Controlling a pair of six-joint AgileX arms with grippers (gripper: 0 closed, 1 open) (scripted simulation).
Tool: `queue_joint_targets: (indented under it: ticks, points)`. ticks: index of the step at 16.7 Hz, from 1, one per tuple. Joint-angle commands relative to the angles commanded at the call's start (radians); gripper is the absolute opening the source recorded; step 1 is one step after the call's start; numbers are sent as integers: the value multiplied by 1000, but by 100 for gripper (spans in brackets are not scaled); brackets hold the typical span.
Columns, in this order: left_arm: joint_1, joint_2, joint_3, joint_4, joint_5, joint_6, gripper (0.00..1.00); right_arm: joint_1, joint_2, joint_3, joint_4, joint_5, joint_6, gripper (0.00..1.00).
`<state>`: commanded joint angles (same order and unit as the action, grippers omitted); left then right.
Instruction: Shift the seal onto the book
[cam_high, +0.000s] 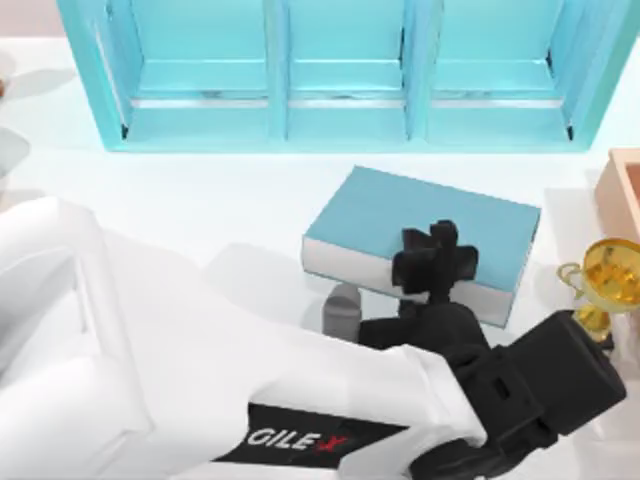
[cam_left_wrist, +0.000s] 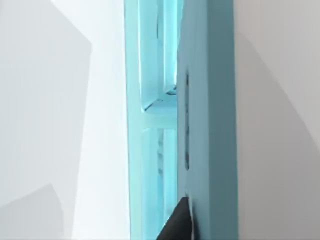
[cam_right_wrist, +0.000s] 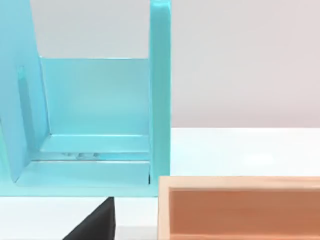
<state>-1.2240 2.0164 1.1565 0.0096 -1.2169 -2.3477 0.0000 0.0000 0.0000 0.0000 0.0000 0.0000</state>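
Top view puts the left gripper (cam_high: 437, 262) over the book (cam_high: 380, 215) near its front edge, where I cannot tell what its jaws hold; the right gripper (cam_right_wrist: 97, 222) idles by the shelf (cam_right_wrist: 100, 100).

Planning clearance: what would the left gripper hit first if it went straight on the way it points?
Probably the teal shelf; the left gripper, over the book, faces it, though depth is unclear.

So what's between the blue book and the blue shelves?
Nothing. From above, bare white table separates the book from the shelf unit.
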Motion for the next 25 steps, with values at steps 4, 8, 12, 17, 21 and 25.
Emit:
queue_joint_targets:
  ticks: [4, 8, 12, 17, 21, 25]
  points:
    - [1, 40, -19, 56, 1, 0, 0, 0, 0, 0, 0, 0, 0, 100]
    - [0, 72, -35, 109, 1, 2, 0, 0, 0, 0, 0, 0, 0, 100]
    - [0, 72, -35, 109, 1, 2, 15, 0, 0, 0, 0, 0, 0, 100]
    - [0, 72, -35, 109, 1, 2, 53, 0, 0, 0, 0, 0, 0, 100]
    - [0, 72, -35, 109, 1, 2, 83, 0, 0, 0, 0, 0, 0, 100]
    - [0, 72, -35, 109, 1, 2, 100, 0, 0, 0, 0, 0, 0, 100]
